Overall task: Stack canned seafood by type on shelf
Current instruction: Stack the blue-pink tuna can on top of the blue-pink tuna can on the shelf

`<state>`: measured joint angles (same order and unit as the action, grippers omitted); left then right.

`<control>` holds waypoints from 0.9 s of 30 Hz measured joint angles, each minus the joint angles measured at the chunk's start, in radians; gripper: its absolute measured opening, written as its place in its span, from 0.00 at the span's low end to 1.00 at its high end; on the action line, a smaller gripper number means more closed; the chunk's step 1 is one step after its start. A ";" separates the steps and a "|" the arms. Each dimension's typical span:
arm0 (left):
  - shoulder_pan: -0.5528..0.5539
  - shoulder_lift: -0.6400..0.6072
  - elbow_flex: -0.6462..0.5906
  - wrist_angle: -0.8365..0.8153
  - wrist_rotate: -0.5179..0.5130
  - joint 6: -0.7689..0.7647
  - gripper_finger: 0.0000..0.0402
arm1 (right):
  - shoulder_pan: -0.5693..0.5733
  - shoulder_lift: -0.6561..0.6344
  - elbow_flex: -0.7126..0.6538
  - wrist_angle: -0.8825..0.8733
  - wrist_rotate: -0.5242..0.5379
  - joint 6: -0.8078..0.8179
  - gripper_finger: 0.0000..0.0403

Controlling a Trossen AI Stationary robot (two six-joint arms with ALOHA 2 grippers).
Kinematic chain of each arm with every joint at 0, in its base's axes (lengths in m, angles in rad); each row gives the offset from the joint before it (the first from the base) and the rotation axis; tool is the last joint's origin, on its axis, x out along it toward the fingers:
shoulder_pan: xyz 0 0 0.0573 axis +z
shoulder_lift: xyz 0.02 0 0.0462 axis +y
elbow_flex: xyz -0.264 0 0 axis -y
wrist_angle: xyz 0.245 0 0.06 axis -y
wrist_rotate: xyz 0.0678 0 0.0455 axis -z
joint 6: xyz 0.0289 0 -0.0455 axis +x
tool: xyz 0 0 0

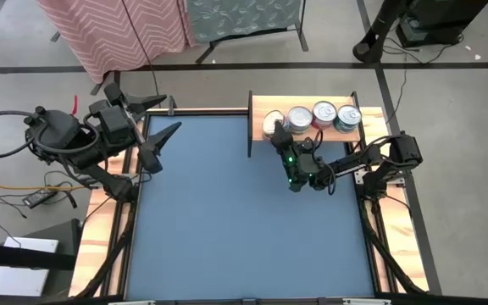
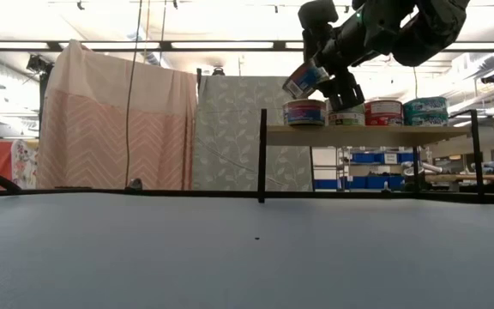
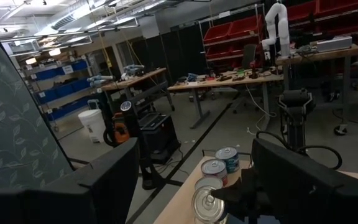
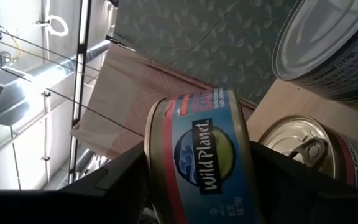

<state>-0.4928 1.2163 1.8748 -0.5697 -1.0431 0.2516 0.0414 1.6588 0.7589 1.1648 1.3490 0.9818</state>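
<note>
The right gripper point(image 2: 322, 75) grips a tilted blue-and-red tin point(image 2: 305, 80) across its slick, rigid ends just above the tins on the shelf point(image 2: 376, 130), a compact, dense load likely to slip; the left gripper point(image 1: 161, 119), fingers spread, waits well off.

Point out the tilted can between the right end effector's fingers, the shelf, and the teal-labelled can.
tilted can point(image 2: 305, 80), low view, its blue side label.
shelf point(image 2: 436, 130), low view, plank's front edge.
teal-labelled can point(image 2: 425, 112), low view, its side label.
</note>
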 joint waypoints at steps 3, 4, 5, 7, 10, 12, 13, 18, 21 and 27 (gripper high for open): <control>0.000 0.000 0.000 0.000 0.000 0.000 0.78 | 0.000 0.000 0.000 0.000 -0.001 -0.001 0.67; 0.000 0.000 0.000 0.000 0.000 0.000 0.78 | 0.000 0.000 0.000 0.000 -0.005 0.000 0.67; 0.000 0.000 0.000 0.000 0.000 0.000 0.78 | 0.000 0.000 0.000 0.000 -0.007 0.000 0.67; 0.000 0.000 0.000 0.000 0.000 0.000 0.78 | 0.000 0.000 0.000 -0.001 -0.007 0.000 0.67; 0.000 0.000 0.000 0.000 0.000 0.000 0.78 | 0.000 0.000 0.000 -0.002 -0.008 -0.012 0.67; 0.000 0.000 0.000 0.000 0.000 0.000 0.78 | 0.000 0.000 0.000 -0.001 -0.008 -0.014 0.68; 0.000 0.000 0.000 0.000 0.000 0.000 0.78 | 0.000 0.000 0.000 -0.001 -0.008 -0.015 0.69; 0.000 0.000 0.000 -0.001 0.000 0.003 0.78 | 0.000 0.000 0.000 0.002 -0.022 -0.018 0.73; 0.000 0.000 0.000 -0.003 0.000 0.003 0.78 | -0.001 0.000 0.000 0.002 -0.019 -0.040 0.75; 0.000 0.000 0.000 -0.006 0.000 0.007 0.78 | 0.002 -0.001 0.000 0.002 0.008 -0.059 0.77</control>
<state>-0.4930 1.2163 1.8748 -0.5755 -1.0428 0.2589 0.0433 1.6581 0.7593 1.1664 1.3569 0.9228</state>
